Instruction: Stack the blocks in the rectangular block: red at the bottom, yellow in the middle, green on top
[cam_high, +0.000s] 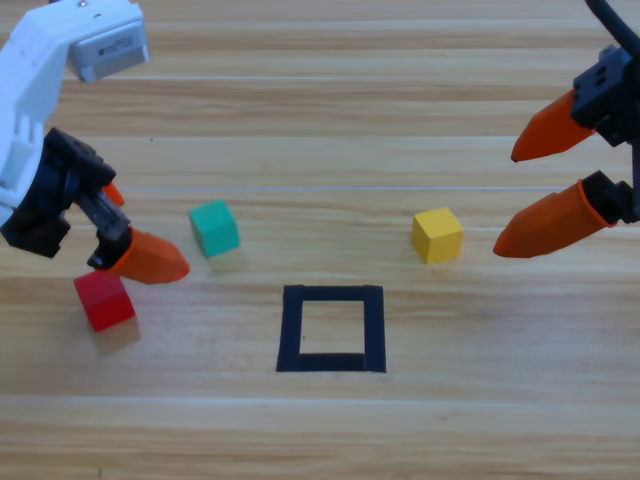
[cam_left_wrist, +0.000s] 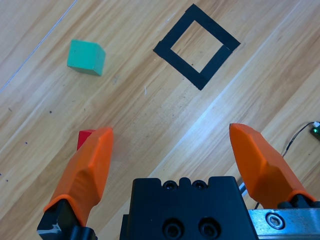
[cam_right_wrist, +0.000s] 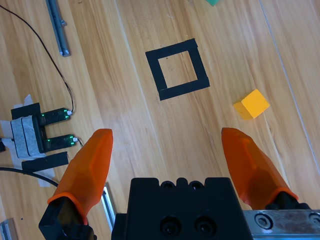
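Red cube (cam_high: 103, 300) sits on the worktop (cam_high: 330, 120) at nine o'clock of the black tape square (cam_high: 332, 328), just beside the left gripper (cam_high: 135, 235), fingers spread wide, holding nothing. Green cube (cam_high: 214, 227) lies at ten o'clock of the square, yellow cube (cam_high: 437, 235) at two o'clock. Right gripper (cam_high: 508, 200) hovers near yellow, fingers wide, empty.

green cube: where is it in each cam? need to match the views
High view: green cube sits left of centre, up and left of the tape square, beside the left gripper.
Left wrist view: upper left, left of the tape square.
Right wrist view: only a teal corner at the top edge, up and right of the tape square.
Shared landmark: the black tape square.
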